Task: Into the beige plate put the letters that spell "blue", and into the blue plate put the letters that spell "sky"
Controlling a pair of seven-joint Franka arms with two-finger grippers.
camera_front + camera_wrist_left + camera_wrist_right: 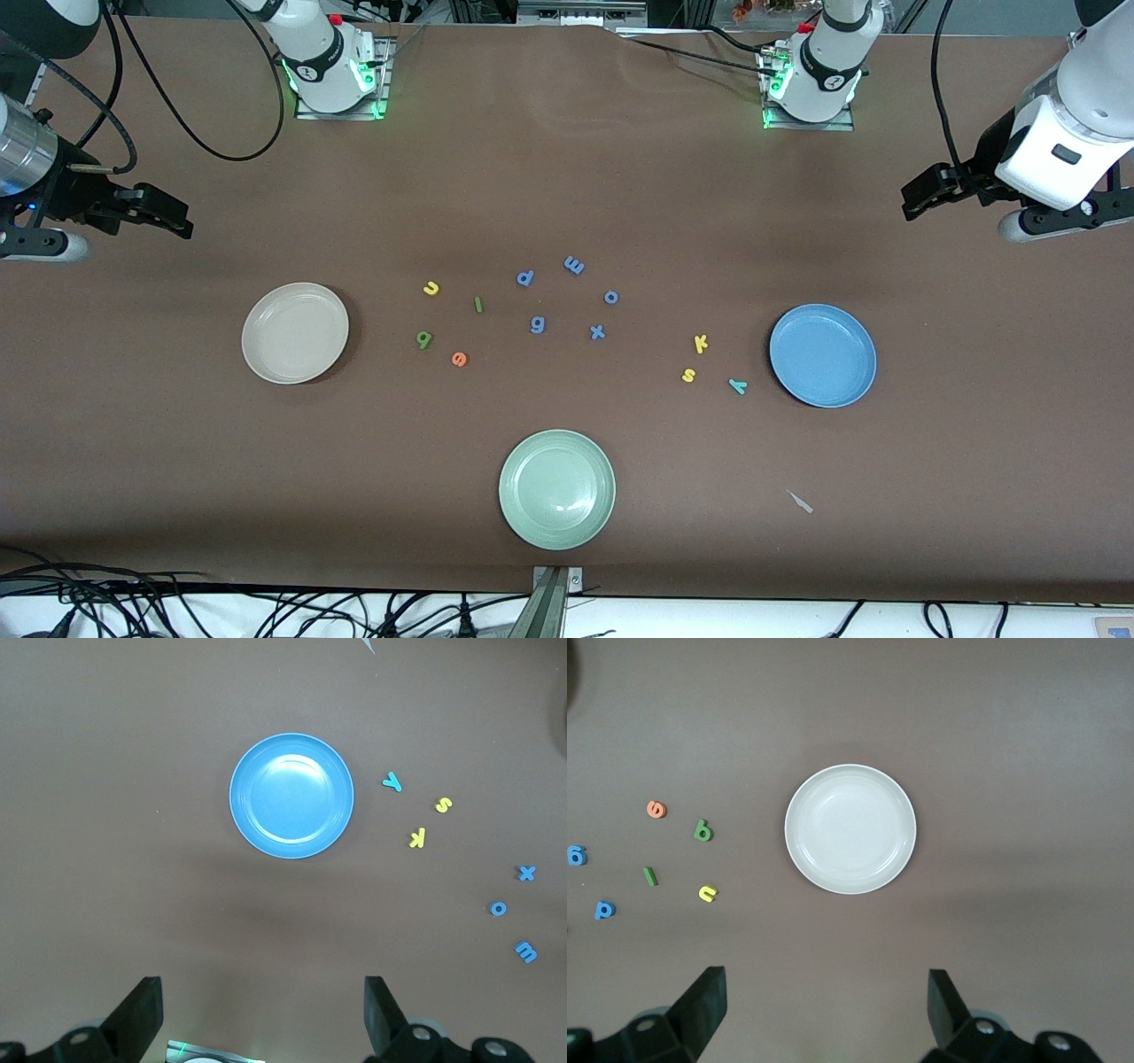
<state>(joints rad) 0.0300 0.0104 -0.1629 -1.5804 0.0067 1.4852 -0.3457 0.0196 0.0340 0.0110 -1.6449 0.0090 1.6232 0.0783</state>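
The beige plate (295,332) (850,828) lies toward the right arm's end of the table. Beside it are the yellow u (431,288), green l (478,304), green b (424,338) and orange e (459,358). The blue plate (822,355) (291,796) lies toward the left arm's end, with the yellow k (701,343), yellow s (688,376) and teal y (737,385) next to it. Both plates are empty. My right gripper (180,221) (828,1001) hangs open and empty over bare table. My left gripper (914,200) (263,1005) does the same at its end.
A pale green plate (556,489) sits near the table's front edge. Several periwinkle-blue letters (538,325) are scattered in the middle between the two letter groups. A small pale scrap (800,501) lies nearer the front camera than the blue plate.
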